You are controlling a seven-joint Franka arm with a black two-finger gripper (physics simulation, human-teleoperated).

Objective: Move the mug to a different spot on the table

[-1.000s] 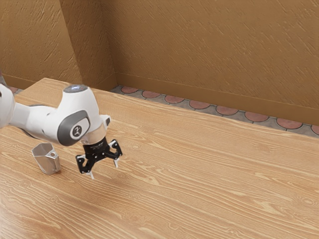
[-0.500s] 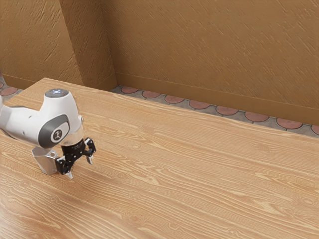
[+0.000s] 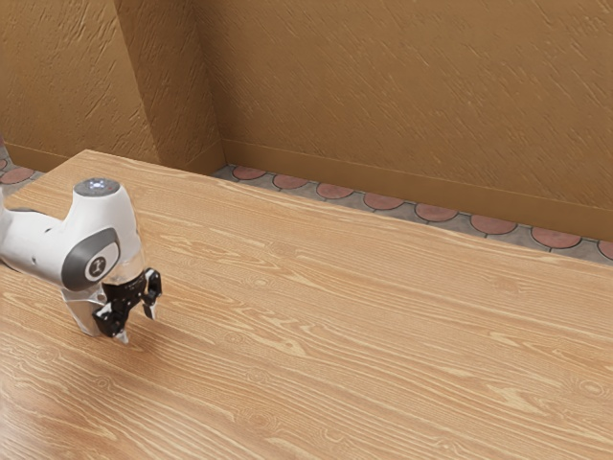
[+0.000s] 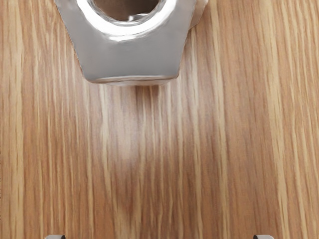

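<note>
Mug (image 4: 130, 47) upright on bench (image 3: 383, 316), near exterior view's left edge, not yet lifted. Claw (image 3: 134, 318) spread, empty, just beside mug (not around it). Early stage: grasp, carry, set-down elsewhere all remain.

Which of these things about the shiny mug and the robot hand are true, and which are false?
1. The mug is silvery. True.
2. The gripper is shut on the mug. False: it is open, and the mug is not between its fingers.
3. The mug stands upright on the table. True.
4. The table is blue. False: it is brown wood.
</note>
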